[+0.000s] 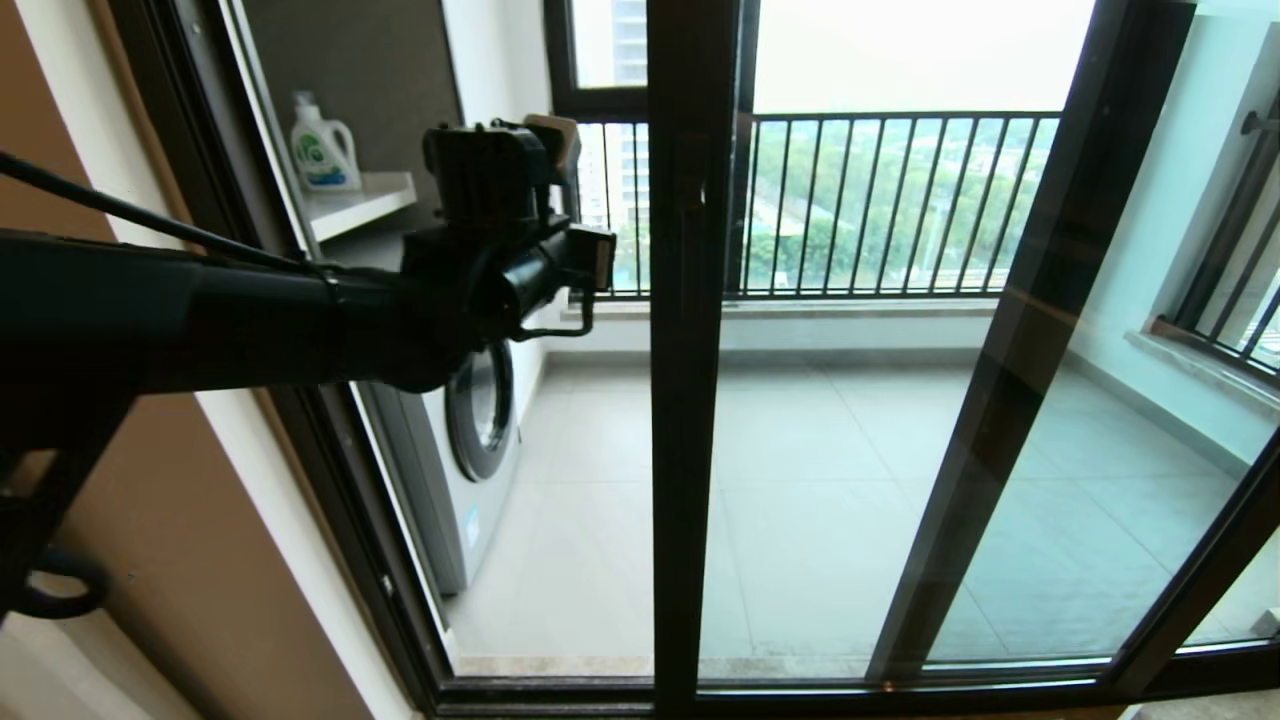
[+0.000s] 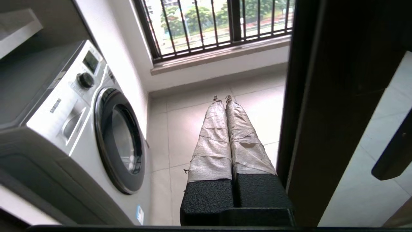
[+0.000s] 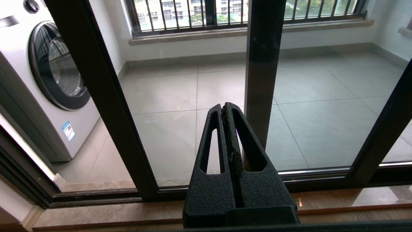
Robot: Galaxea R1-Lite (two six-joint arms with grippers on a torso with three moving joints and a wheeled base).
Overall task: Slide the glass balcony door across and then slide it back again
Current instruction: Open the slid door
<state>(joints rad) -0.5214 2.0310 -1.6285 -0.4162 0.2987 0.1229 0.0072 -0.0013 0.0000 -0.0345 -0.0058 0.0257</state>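
The glass balcony door (image 1: 800,450) stands partly slid across. Its dark leading upright (image 1: 688,400) rises mid-view, with open doorway on its left. A small latch handle (image 1: 690,180) sits on that upright; in the left wrist view the handle (image 2: 391,154) juts out beyond the upright (image 2: 325,112). My left gripper (image 1: 556,135) is raised in the opening, shut and holding nothing, its taped fingers (image 2: 212,129) close beside the upright's edge; I cannot tell if they touch. My right gripper (image 3: 225,105) is shut and empty, low before the door's glass (image 3: 180,129).
A washing machine (image 1: 470,440) stands just inside the balcony on the left, under a shelf (image 1: 360,200) with a detergent bottle (image 1: 322,145). A second dark-framed glass panel (image 1: 1010,350) lies to the right. The black barred railing (image 1: 880,200) closes the balcony's far side. The floor track (image 3: 96,195) runs along the threshold.
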